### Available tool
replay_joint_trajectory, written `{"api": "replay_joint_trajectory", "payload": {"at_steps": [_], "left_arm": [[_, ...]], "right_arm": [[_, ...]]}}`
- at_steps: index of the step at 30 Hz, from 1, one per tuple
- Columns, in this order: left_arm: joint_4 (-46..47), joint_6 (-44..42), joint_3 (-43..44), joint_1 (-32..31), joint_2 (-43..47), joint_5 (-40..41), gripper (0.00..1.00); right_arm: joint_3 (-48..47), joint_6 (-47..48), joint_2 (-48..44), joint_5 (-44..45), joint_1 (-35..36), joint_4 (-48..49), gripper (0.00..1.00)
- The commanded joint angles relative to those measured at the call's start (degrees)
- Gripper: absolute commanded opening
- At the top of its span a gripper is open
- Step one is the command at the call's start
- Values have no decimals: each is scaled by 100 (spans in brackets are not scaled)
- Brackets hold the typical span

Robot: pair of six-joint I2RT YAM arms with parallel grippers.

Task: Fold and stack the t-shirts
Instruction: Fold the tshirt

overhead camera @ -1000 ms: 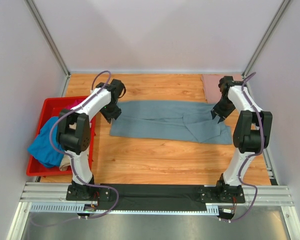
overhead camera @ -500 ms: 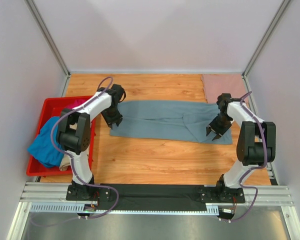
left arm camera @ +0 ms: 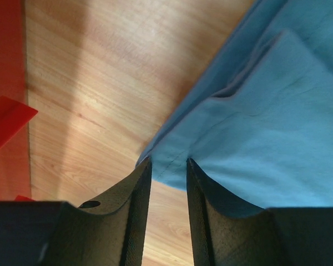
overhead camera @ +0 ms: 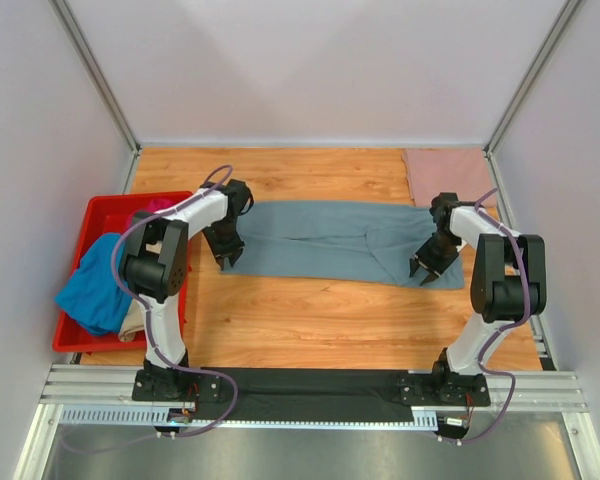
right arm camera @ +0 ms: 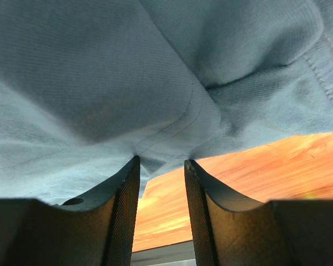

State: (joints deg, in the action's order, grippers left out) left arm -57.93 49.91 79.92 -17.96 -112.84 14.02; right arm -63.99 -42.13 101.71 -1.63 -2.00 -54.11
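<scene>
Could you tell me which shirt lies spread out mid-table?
The grey-blue shirt; the pink shirt lies at the far right corner, the bright blue shirt hangs over the bin.

Up from the black base plate (overhead camera: 310, 385), white links (overhead camera: 190, 212), black joints (overhead camera: 152, 268) and purple cables (overhead camera: 217, 170) lead to the black left gripper (overhead camera: 227, 260) and right gripper (overhead camera: 418, 273).

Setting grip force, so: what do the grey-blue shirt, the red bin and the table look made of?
Shirt: soft matte cloth, likely cotton; stitched hem and creases show. Bin: probably hard plastic, smooth, slightly glossy. Table: wood or wood-look laminate; grain lines, satin sheen.
</scene>
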Motion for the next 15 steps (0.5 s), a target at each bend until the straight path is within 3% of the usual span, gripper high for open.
{"api": "replay_joint_trajectory", "payload": {"at_steps": [1, 5, 11, 15], "left_arm": [[-122, -122, -239, 11, 174, 30, 38], [-52, -350, -319, 11, 420, -48, 40], [713, -1422, -688, 11, 1070, -462, 43], [740, -1835, -715, 11, 966, -645, 43]], "right_arm": [[44, 21, -99, 22, 15, 67, 39], [88, -6, -72, -4, 15, 111, 38], [132, 3, -151, -13, 15, 137, 38], [211, 12, -178, -4, 15, 163, 38]]}}
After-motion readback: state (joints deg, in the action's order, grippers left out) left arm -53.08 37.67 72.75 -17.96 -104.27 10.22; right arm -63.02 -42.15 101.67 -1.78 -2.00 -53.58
